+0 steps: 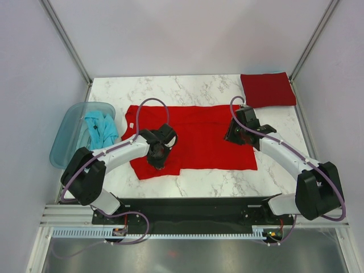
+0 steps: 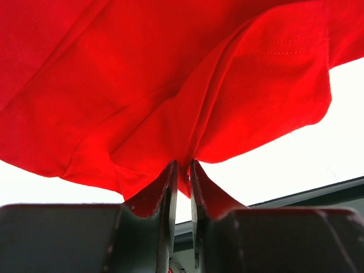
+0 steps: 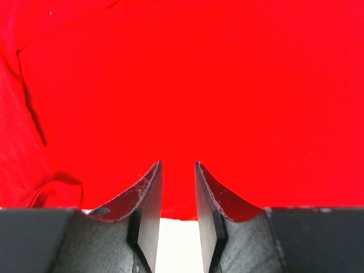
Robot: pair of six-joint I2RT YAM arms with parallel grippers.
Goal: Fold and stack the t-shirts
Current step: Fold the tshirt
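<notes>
Marble table [image 1: 187, 91]: 1 red tee [image 1: 199, 128] spread, 1 crimson tee [image 1: 267, 90] folded far-R.

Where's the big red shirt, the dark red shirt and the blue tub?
big red shirt [image 1: 199, 136], top view, middle of the spread cloth.
dark red shirt [image 1: 267, 90], top view, middle of the folded square.
blue tub [image 1: 63, 142], top view, its left wall.

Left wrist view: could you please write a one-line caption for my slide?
Left gripper pinching a gathered fold of the bright red t-shirt, with the white tabletop behind.
</notes>
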